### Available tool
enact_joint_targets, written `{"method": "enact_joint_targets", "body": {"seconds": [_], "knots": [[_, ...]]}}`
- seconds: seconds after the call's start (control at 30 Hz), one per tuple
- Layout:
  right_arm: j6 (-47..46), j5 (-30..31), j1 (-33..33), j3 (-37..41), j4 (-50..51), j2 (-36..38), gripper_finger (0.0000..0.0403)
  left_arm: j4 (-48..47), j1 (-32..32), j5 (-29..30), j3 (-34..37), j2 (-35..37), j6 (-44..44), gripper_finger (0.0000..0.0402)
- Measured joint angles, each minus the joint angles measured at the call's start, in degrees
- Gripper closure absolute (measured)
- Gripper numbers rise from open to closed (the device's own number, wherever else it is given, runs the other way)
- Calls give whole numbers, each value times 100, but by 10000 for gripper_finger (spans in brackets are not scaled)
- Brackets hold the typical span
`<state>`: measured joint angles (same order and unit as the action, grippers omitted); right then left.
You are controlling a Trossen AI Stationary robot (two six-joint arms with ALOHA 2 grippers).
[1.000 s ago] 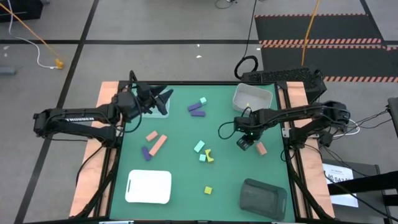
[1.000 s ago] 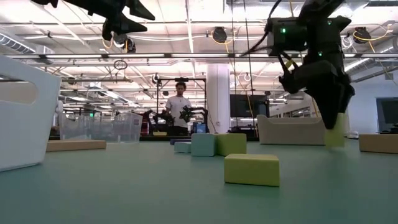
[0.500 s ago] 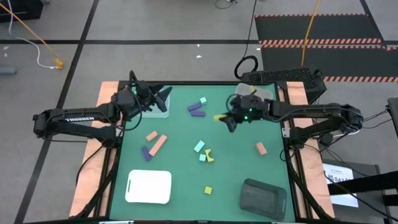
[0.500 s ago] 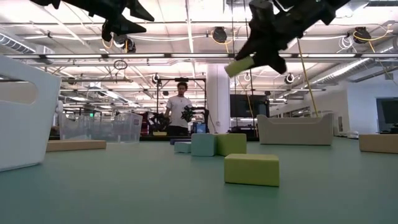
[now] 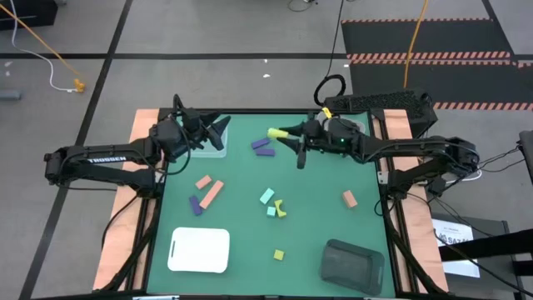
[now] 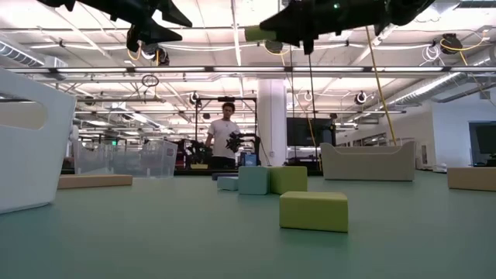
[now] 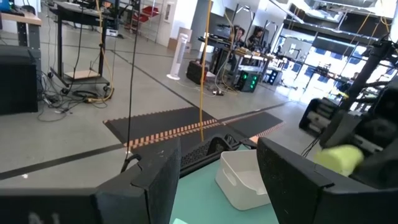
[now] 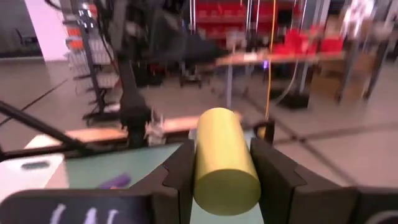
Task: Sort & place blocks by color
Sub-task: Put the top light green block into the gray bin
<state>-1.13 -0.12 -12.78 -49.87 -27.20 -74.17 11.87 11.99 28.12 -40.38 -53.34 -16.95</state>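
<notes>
Right wrist view: right gripper (image 8: 225, 163) jaws pinching yellow cylinder (image 8: 224, 152); left gripper (image 7: 214, 180) jaws spread.

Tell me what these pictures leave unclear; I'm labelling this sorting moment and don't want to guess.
- Clear tub contents: the left claw covers it in the high view.
- White bin contents: the right arm crosses it in the high view; the left wrist view shows only part of its inside.
- Yellow cylinder in the right claw: its near end is hidden between the fingers.
- Mint block: its shape is unclear in the low view.
</notes>
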Motion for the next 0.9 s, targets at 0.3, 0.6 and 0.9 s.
{"method": "enact_joint_targets", "body": {"seconds": [0.3,0.6,0.9], "knots": [[130,34,-12,0,-372,-11,295,-12,0,2,0,0,2,188],[-185,827,-557,-6,1478,224,295,-15,-8,2,0,0,-288,188],[-1040,963,-1418,0,3981,358,295,-65,-7,2,0,0,-483,188]]}}
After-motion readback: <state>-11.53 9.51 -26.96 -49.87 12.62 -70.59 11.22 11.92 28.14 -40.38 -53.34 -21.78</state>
